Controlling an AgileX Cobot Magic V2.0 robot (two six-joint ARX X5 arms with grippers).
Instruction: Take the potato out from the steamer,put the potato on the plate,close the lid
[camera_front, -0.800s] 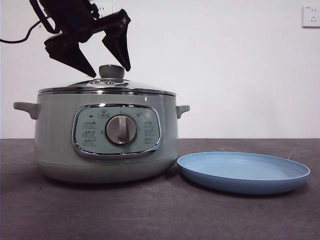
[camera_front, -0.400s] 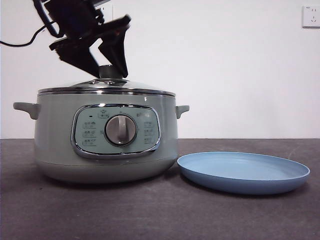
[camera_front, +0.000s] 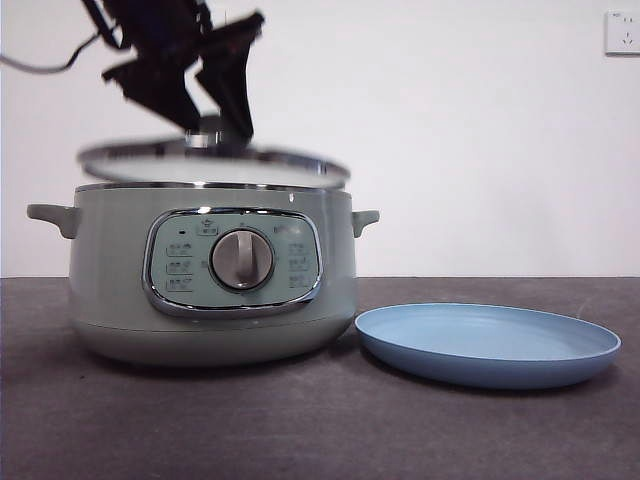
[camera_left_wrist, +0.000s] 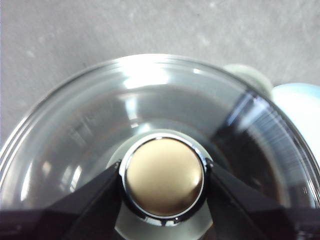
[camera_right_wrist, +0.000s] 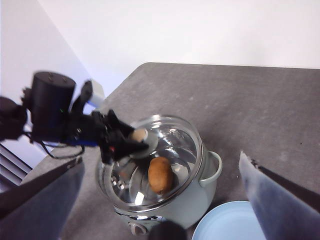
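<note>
Holding 1 lid (camera_front: 214, 164) above 1 steamer (camera_front: 210, 285), 1 potato (camera_right_wrist: 160, 175), 1 plate (camera_front: 487, 343)

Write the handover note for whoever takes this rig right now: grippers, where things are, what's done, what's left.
Left gripper: shut on the lid's knob, holding the lid just above the steamer.
Right gripper: open, held high above the table, holding nothing.
Potato: inside the steamer, seen through the glass.
Plate: on the table beside the steamer, bare.
Done: lid lifted off.
Left: move the lid aside, move potato to plate, close the lid.
</note>
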